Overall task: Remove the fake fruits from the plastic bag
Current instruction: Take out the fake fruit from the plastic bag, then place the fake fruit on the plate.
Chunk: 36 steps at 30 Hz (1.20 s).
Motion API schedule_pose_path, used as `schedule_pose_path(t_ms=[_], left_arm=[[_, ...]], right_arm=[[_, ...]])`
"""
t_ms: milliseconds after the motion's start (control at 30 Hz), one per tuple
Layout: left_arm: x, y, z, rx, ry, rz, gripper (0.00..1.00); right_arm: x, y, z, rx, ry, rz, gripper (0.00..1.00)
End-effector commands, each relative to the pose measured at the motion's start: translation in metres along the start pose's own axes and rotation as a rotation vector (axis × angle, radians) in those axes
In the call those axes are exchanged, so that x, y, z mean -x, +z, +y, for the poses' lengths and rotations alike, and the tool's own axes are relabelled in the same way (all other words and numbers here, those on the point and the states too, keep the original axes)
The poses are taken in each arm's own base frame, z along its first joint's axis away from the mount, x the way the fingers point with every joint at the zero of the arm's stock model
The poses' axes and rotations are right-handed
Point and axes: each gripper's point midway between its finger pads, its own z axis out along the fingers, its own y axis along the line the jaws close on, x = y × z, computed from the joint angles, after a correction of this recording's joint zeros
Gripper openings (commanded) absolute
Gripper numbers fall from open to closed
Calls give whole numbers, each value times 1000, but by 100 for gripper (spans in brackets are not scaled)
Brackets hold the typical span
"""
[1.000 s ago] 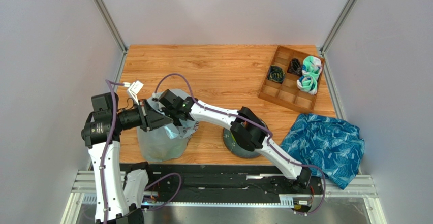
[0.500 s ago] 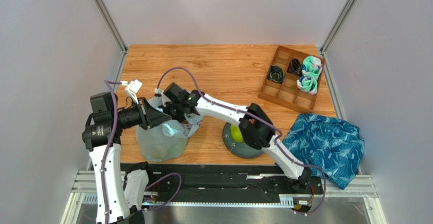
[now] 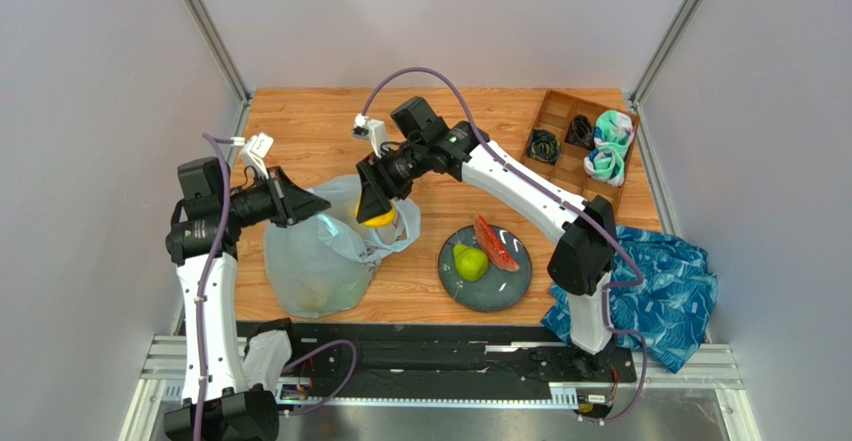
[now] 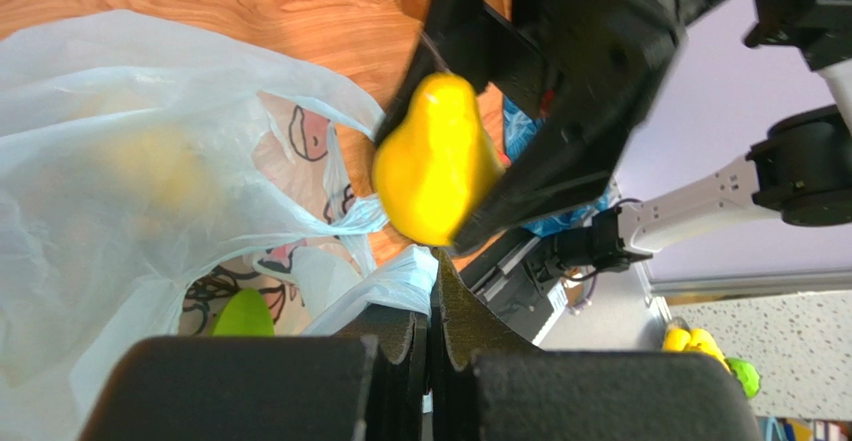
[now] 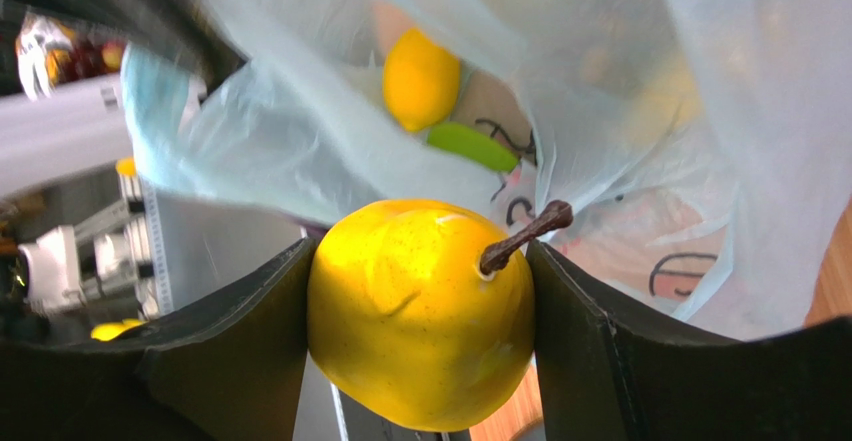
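Observation:
The plastic bag [image 3: 318, 261] lies on the table's left side with its mouth held up. My left gripper [image 3: 300, 206] is shut on the bag's rim, as the left wrist view [image 4: 437, 261] shows. My right gripper [image 3: 376, 204] is shut on a yellow pear-shaped fruit [image 3: 380, 218] with a brown stem [image 5: 420, 311], just above the bag's mouth; it also shows in the left wrist view [image 4: 435, 161]. A lemon [image 5: 420, 79] and a green fruit [image 5: 470, 146] lie inside the bag. A green pear [image 3: 468, 261] and a watermelon slice [image 3: 497, 244] lie on a grey plate [image 3: 500, 291].
A wooden divided tray [image 3: 560, 186] with rolled socks stands at the back right. A blue patterned cloth [image 3: 650, 281] lies at the right, partly under the right arm. The walls close in on both sides.
My right gripper has come up out of the bag with the yellow fruit and moved back and right, uncovering the plate. My left gripper still holds the bag's rim, slightly farther back.

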Motion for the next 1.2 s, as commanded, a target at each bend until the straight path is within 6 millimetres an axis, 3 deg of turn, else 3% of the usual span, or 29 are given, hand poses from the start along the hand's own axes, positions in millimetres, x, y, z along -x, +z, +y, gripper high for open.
schedule_pose_path(t_ms=[0, 33, 100, 133, 233, 267, 400, 467, 500, 567, 600, 700, 733, 800, 833, 933, 1133, 1167], left_arm=[[20, -1, -1, 17, 58, -54, 0], [20, 0, 0, 13, 52, -51, 0], [21, 0, -1, 9, 55, -61, 0], [21, 0, -1, 7, 60, -64, 0], [17, -1, -3, 2, 64, -67, 0], [16, -1, -4, -2, 64, -68, 0], [9, -2, -4, -2, 57, -69, 0], [5, -1, -2, 0, 50, -73, 0], [3, -1, -1, 0, 48, -75, 0], [2, 0, 1, 0, 38, -80, 0], [1, 0, 0, -3, 36, -80, 0], [2, 0, -1, -5, 36, -80, 0], [3, -1, -2, -3, 34, -81, 0], [4, -1, -2, -4, 31, -83, 0], [4, -1, -2, -3, 30, -84, 0], [1, -1, -3, -4, 33, -81, 0], [-8, -1, -2, -10, 21, -73, 0], [-9, -1, -3, -13, 19, -69, 0]], right_arm=[[-32, -54, 37, 77, -310, 102, 20], [-49, -68, 40, 66, -368, 144, 20], [-96, -88, 16, -2, -498, 309, 21], [-132, -99, 9, -5, -515, 393, 21], [-185, -127, -18, -106, -600, 557, 20], [-213, -135, -30, -133, -585, 645, 20], [-256, -154, -52, -220, -635, 737, 21], [-256, -156, -63, -288, -716, 696, 23], [-271, -156, -70, -293, -718, 722, 23], [-271, -152, -87, -349, -773, 724, 26], [-281, -152, -96, -362, -776, 757, 28], [-278, -148, -118, -432, -805, 792, 31], [-275, -146, -121, -442, -807, 787, 37], [-270, -141, -121, -443, -801, 760, 48], [-266, -139, -118, -435, -805, 746, 79], [-262, -139, -110, -408, -804, 722, 98], [-253, -152, -76, -327, -791, 688, 100], [-238, -154, -68, -326, -805, 651, 100]])
